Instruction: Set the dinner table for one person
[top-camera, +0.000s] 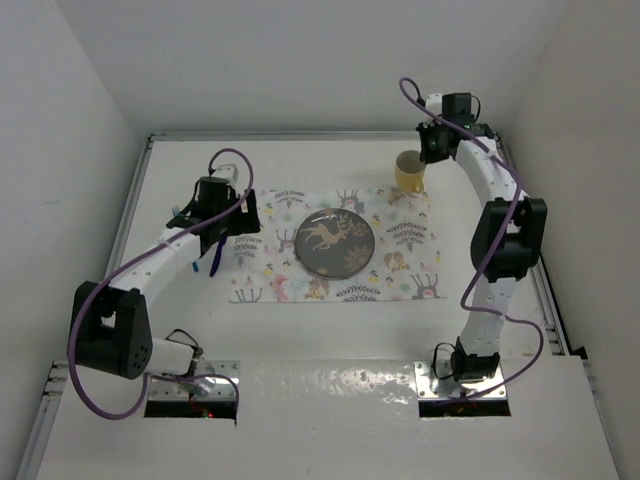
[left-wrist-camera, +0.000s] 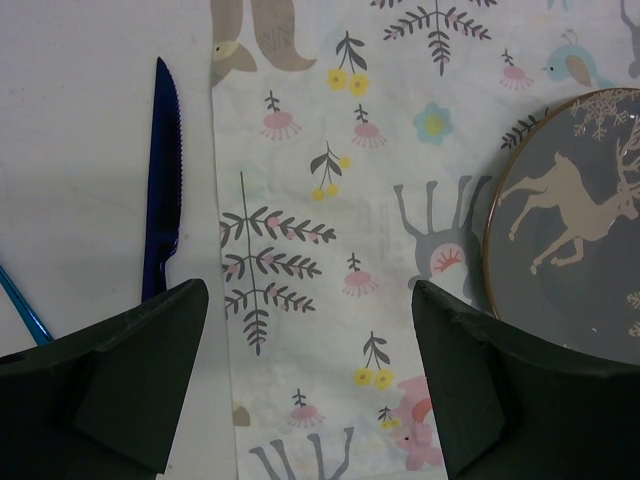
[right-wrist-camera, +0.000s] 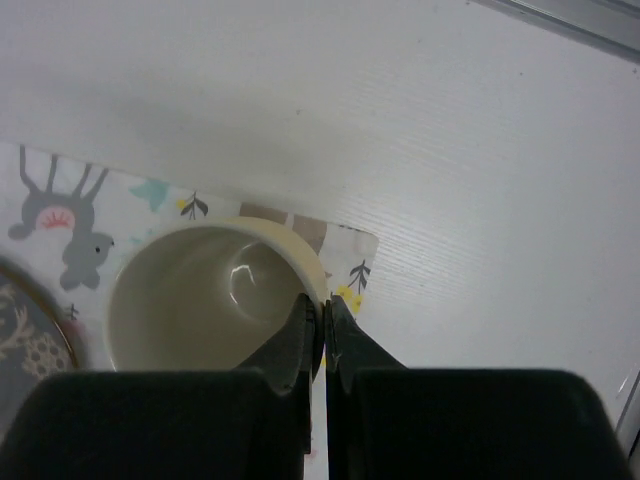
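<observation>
1. Top external: on the desk (top-camera: 290, 160), the knife (top-camera: 214, 258) lies just off the mat's (top-camera: 405, 270) 9 o'clock edge, long axis 12-to-6, nearest the left fingers (top-camera: 240, 215)
2. Left wrist: those fingers gape empty; knife at 10 o'clock
3. Right wrist: right fingers (right-wrist-camera: 305, 345) pinch the cup (right-wrist-camera: 190, 300) rim

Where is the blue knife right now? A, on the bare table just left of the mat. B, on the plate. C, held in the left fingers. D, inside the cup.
A: the left wrist view shows the blue knife lying flat on the table beside the mat, at its left edge, the left fingers open and holding nothing.
</observation>
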